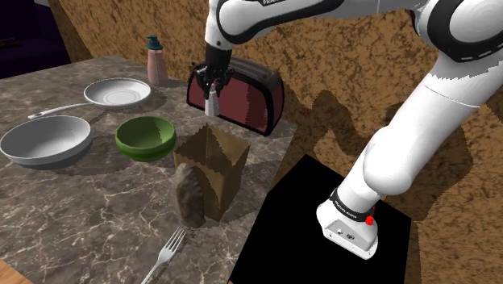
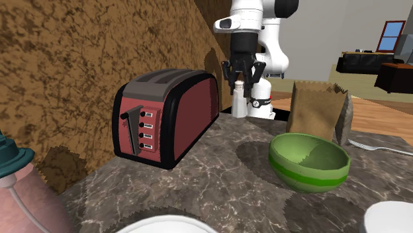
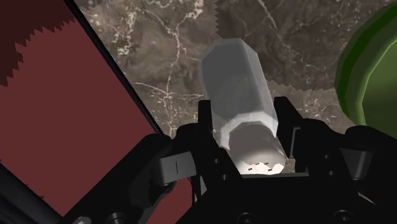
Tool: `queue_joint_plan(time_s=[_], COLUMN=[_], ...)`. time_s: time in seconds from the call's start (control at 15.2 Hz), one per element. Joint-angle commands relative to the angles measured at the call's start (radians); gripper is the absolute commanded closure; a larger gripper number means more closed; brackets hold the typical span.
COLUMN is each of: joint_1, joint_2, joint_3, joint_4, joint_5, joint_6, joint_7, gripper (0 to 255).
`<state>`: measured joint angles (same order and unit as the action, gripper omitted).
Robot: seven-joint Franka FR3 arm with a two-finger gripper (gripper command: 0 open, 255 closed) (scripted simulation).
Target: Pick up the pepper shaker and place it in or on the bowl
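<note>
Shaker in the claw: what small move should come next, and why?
Probably a short straight lift. The gripper is shut on the shaker, the toaster stands close beside it, and the bowl sits off to the side with a rim to clear.

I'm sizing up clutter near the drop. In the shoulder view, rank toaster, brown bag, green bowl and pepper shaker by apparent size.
1. Toaster and brown bag: about alike, and the bag is nearer the camera, so unranked.
2. Green bowl.
3. Pepper shaker, clasped in the gripper, smallest.
</note>
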<state>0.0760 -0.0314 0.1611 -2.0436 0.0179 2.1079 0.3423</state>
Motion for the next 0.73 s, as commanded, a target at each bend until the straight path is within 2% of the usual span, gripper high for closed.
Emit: queue_joint_plan(time_s=[0.0,0.66], joint_1=[0.0,0.009], joint_2=[-0.007,-0.009], joint_3=[0.0,0.01], joint_4=[0.019,0.136], joint_5=[0.001,-0.001], joint_6=[-0.026,-0.145], joint_7=[0.0,0.022], gripper=[255,255])
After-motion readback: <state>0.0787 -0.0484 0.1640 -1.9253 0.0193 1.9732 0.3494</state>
